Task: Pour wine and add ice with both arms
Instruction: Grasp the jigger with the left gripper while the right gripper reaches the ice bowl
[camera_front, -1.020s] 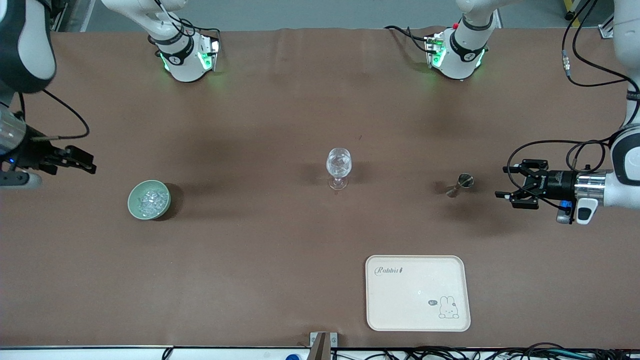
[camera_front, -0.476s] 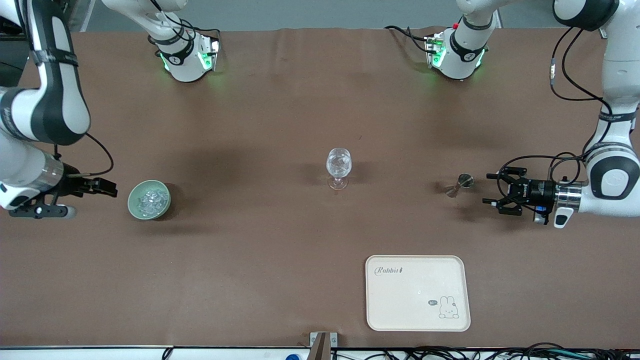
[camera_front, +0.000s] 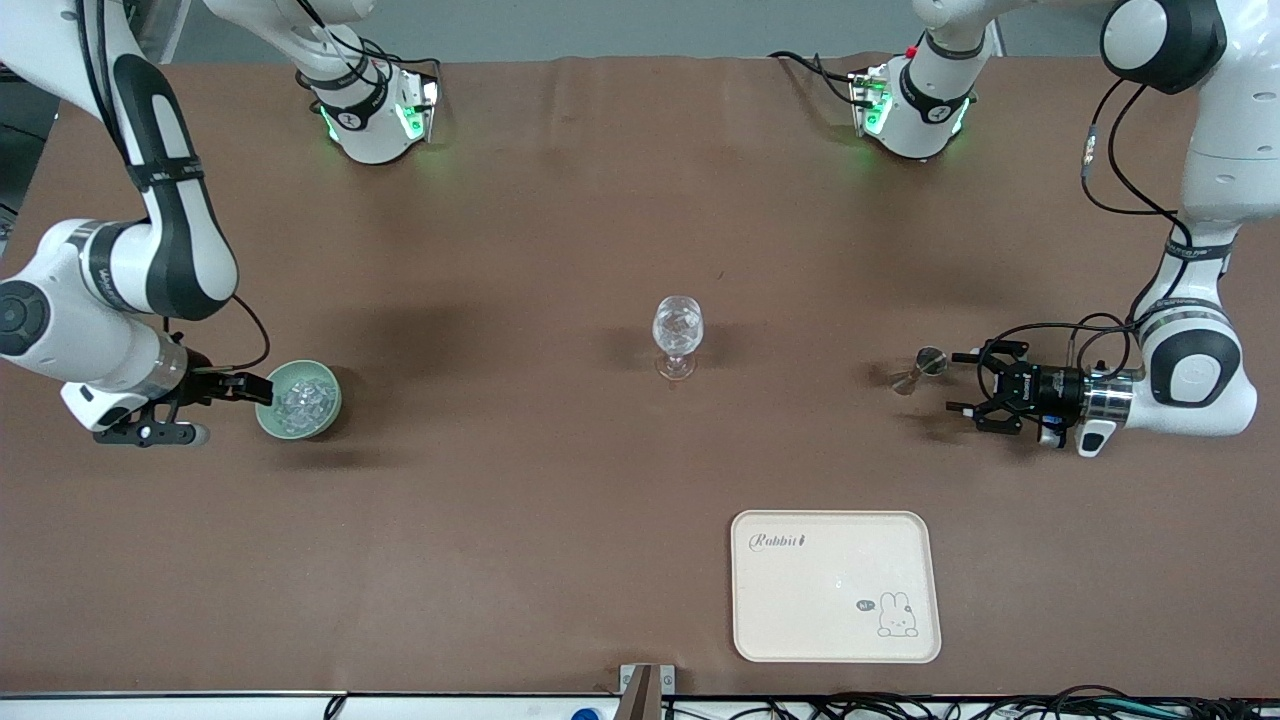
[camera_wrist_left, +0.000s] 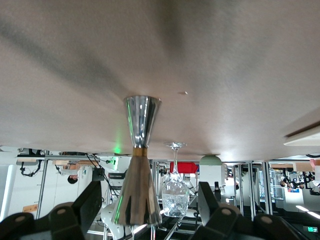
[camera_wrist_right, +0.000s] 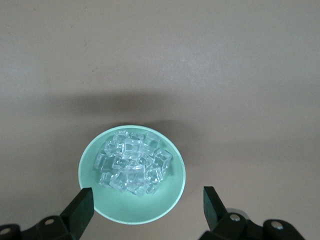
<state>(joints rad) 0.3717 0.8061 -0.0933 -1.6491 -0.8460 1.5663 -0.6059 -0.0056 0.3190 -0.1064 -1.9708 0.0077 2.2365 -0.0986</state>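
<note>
Spread jaws mark the right gripper (camera_front: 262, 388), which hangs near the green bowl (camera_front: 298, 399) toward the right arm's end of the table; its fingers (camera_wrist_right: 80, 210) are still above and short of that bowl, holding nothing. Ice (camera_wrist_right: 132, 167) is heaped in the bowl. Mid-table stands the wine glass (camera_front: 677, 335), upright. Toward the left arm's end stands a steel jigger (camera_front: 920, 368), and just beside it the left gripper (camera_front: 962, 384) hangs with jaws spread, empty. Nearer the front camera lies a cream tray (camera_front: 836, 587).
</note>
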